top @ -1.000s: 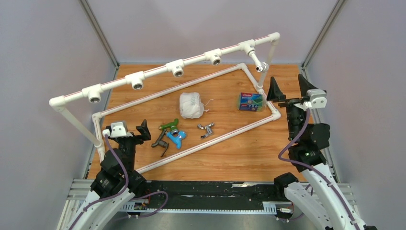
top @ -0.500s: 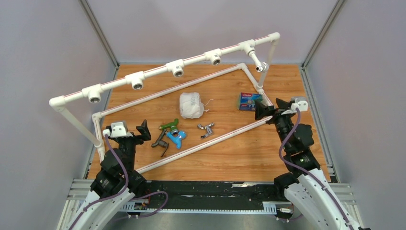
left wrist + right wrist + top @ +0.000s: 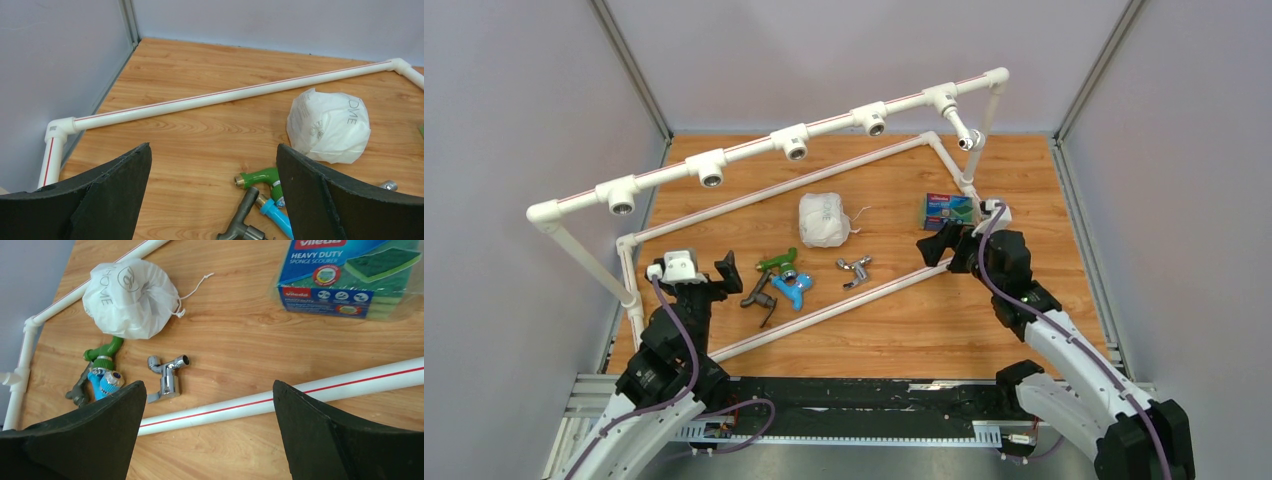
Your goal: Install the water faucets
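Four small faucets lie on the wooden surface [image 3: 894, 320] at near left: green plastic faucet [image 3: 774, 264], blue plastic faucet [image 3: 796, 290], dark grey metal faucet [image 3: 757, 297], and chrome faucet [image 3: 854, 270] to their right. Left fingers [image 3: 115, 195] and right fingers [image 3: 320, 435] are spread wide and hold nothing.

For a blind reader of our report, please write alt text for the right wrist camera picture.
The right tool hangs open above a wooden table, with a chrome faucet and a red-striped white pipe seen between its black fingers. Further left lie a green faucet and a blue faucet below a white bag; a sponge pack sits top right.
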### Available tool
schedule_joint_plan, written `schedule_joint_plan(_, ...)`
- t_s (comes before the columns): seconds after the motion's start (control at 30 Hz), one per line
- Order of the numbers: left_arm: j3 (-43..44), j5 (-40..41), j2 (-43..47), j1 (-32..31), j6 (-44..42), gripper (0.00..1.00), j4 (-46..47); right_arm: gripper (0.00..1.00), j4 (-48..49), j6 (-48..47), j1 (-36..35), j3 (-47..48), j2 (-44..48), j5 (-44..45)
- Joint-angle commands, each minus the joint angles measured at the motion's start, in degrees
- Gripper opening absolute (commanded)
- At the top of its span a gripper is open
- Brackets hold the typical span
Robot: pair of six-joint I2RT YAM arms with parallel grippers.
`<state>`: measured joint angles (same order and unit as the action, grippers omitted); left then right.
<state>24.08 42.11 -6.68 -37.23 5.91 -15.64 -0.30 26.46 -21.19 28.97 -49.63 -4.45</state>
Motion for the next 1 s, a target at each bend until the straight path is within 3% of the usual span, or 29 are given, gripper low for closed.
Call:
schedule_joint_plan(0.0, 2.56, 0.26, -0.79, 0.41, 0.68, 1.0, -0.27, 1.0, 2.4, 0.62, 0.01, 2.67, -1.26, -6.96)
schedule_joint_plan(0.27, 2.99, -1.5, -1.85, 0.41, 0.94, 1.0, -0.62, 1.0, 5.66, -1.76, -0.43, 4.42, -7.93, -9.08)
schedule_joint_plan(0.53, 3.61, -1.41, -1.85, 0.58, 1.38, 1.0, -1.67, 1.0, 1.8, -2.29, -1.4, 6.98, -13.83, -6.11)
schedule_joint_plan(0.97, 3.87, -1.5, -0.62, 0.58, 1.73, 1.0, -2.29, 1.0, -2.34, -4.84, -1.4, 2.76, 0.4, 7.69)
